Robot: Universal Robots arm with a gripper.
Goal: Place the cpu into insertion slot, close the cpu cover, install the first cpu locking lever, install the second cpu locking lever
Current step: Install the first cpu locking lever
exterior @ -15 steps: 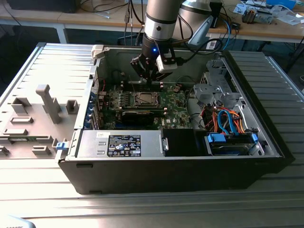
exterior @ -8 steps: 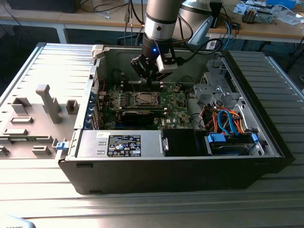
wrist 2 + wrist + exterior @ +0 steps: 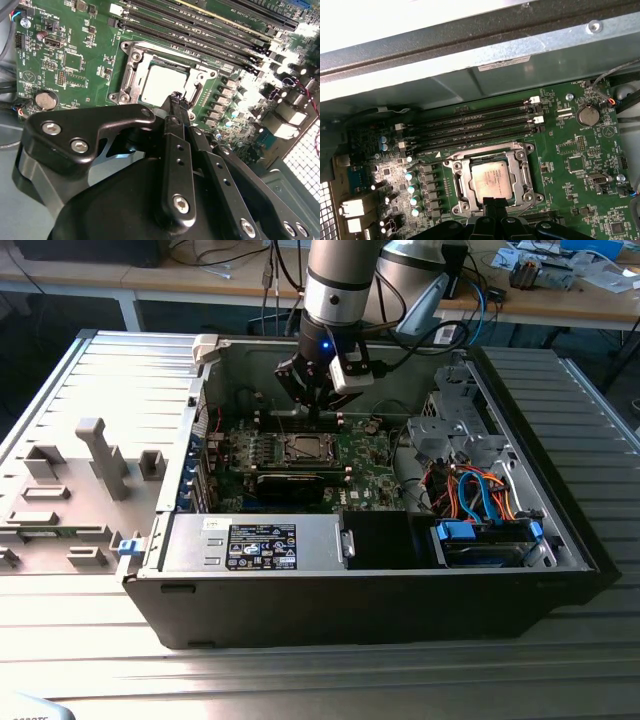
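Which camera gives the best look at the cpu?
The first wrist view: the cpu shows nearly whole in its socket. In the second wrist view the gripper covers one edge; in the exterior view it lies far off, near the gripper.

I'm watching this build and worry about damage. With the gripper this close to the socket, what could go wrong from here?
1. The gripper tip is right at the edge of the cpu cover, which lies around the cpu. A sideways slip might scrape the cpu's top or bend the thin frame.
2. A row of capacitors stands close beside the socket, so a wide sweep might knock them.
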